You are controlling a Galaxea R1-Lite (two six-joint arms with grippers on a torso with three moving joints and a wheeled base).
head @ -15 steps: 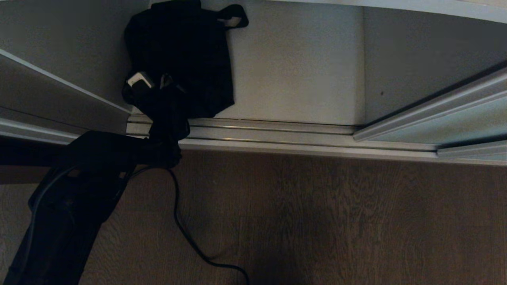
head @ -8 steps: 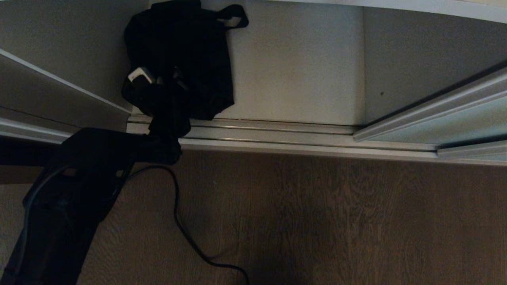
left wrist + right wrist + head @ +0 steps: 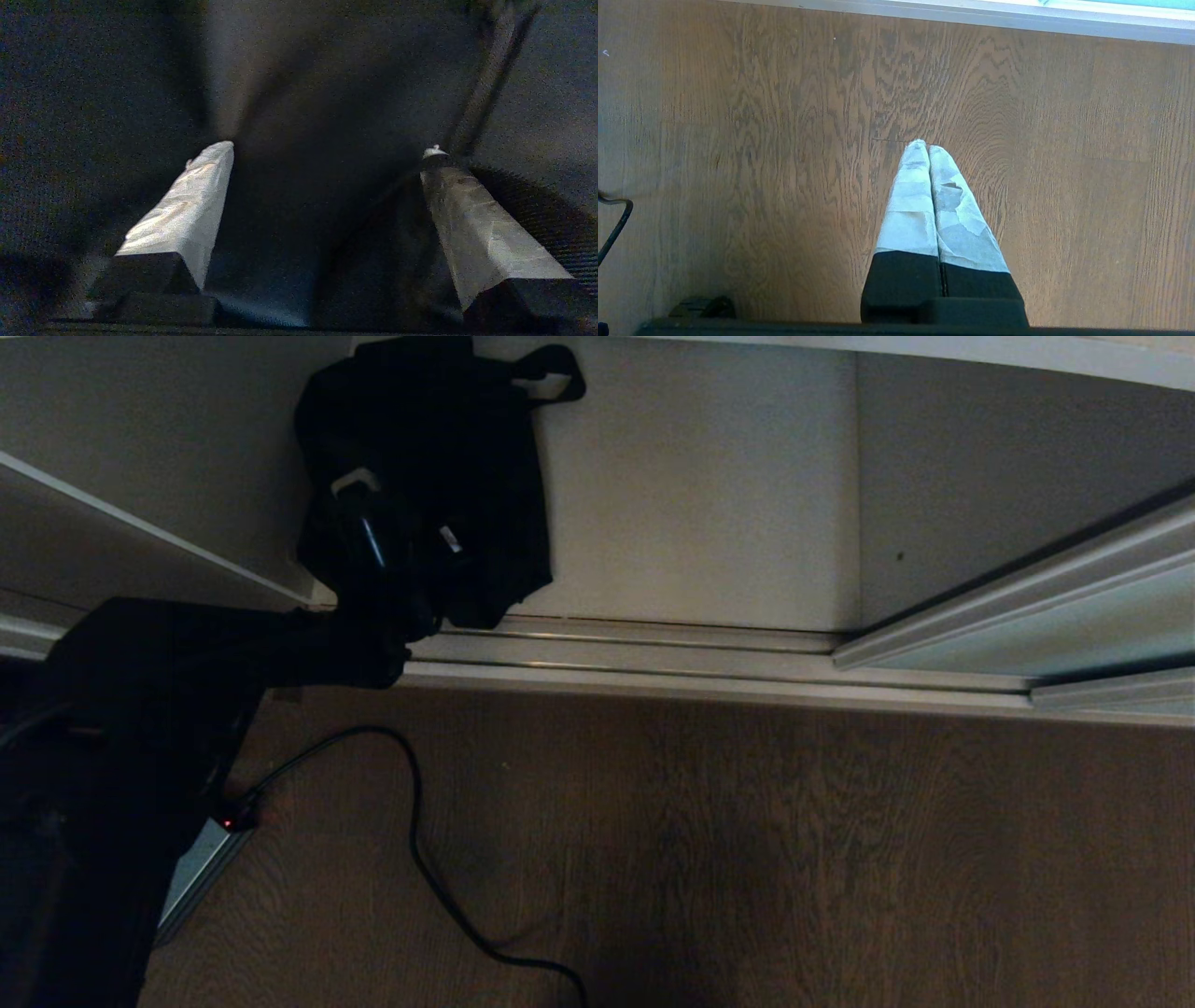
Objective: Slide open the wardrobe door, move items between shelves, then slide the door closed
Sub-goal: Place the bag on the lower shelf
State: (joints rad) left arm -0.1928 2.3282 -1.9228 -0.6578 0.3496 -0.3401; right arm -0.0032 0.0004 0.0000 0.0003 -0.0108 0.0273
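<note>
Since the earlier frame, the head view showed the left gripper pushed deeper over the black bag, slumped on the shelf behind the floor track. Its wrist view showed fingers spread wide around dark cloth (soft, light; take a strap). The right gripper hung closed above the floor.

No text, brand, number or sign can be read anywhere; a small pale tag on the bag shows no legible print.
</note>
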